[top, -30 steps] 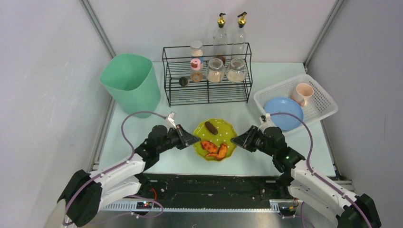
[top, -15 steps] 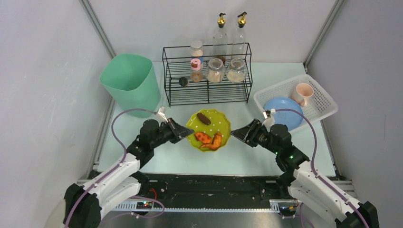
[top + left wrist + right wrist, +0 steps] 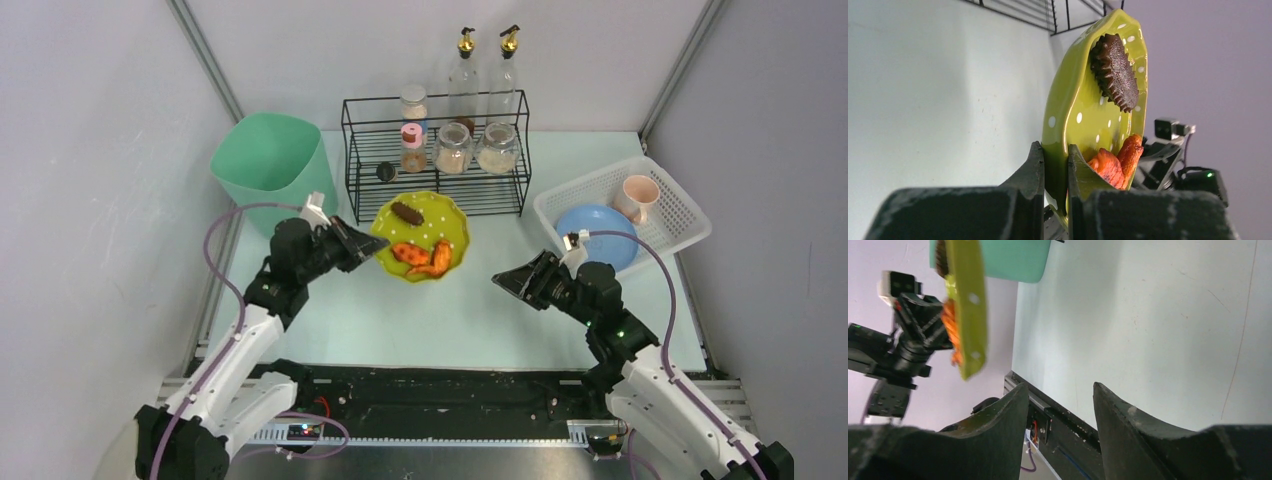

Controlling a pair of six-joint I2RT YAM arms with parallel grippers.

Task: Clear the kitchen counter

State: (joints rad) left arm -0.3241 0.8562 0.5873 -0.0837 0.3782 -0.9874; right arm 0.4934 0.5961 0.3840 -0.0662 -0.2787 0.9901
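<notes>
Lime plate [image 3: 1075,107], near rim hidden within left pincer [image 3: 1055,151].

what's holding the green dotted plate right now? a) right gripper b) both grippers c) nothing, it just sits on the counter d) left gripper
D: the left gripper is clamped on the rim of the green plate, while the right gripper stands open with nothing between its fingers, well clear of the plate.
</notes>
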